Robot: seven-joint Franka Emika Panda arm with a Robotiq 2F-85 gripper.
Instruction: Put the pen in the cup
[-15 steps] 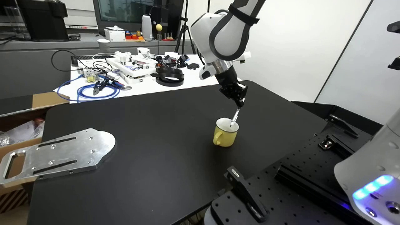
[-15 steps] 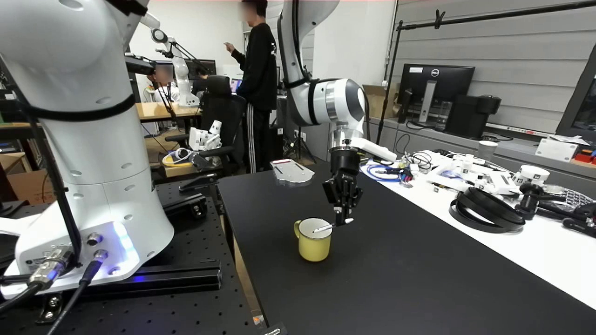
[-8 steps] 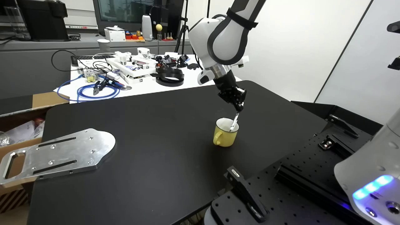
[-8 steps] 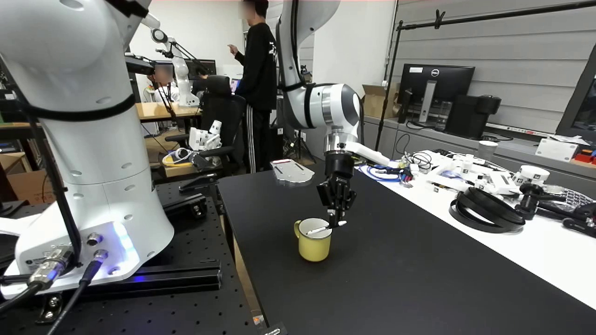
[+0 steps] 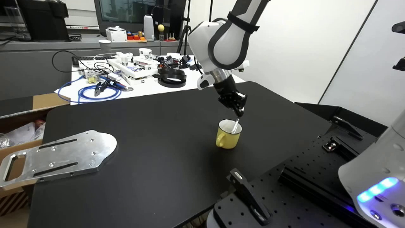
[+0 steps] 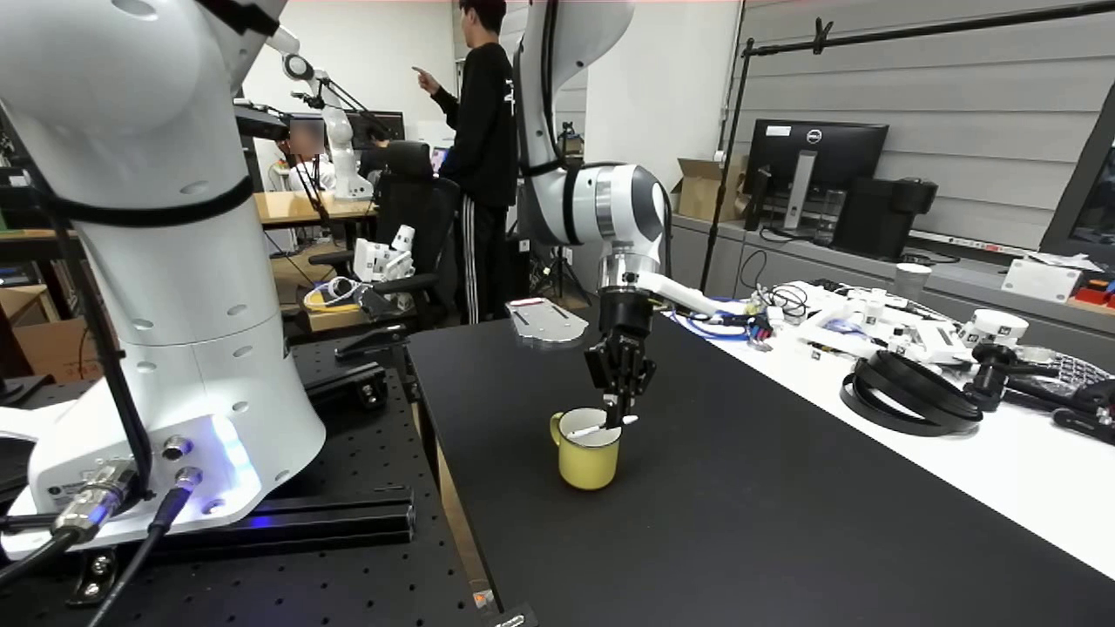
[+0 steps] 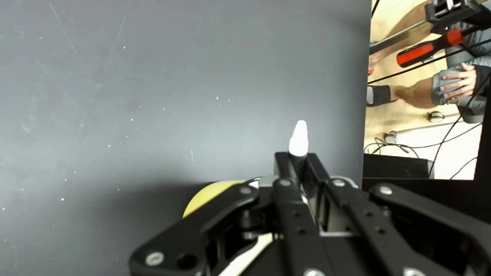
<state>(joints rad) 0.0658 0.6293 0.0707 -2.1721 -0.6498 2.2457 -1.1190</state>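
Observation:
The yellow cup stands upright on the black table, its handle and pale inside showing; it also shows in an exterior view. In the wrist view only part of the cup shows behind the gripper. My gripper is at the cup's rim, on the side away from the handle; it also shows in an exterior view. In the wrist view my gripper is shut on the pen, whose white end sticks out past the fingertips. The pen slants, its lower end inside the cup's mouth.
The black table carries a flat metal plate away from the cup. A white table behind holds white parts, cables and black straps. The arm's base and a black clamp stand along the table's edge.
My gripper has moved down and towards the cup with the pen in it. The pen's lower end has moved further into the cup's mouth. The cup has not moved.

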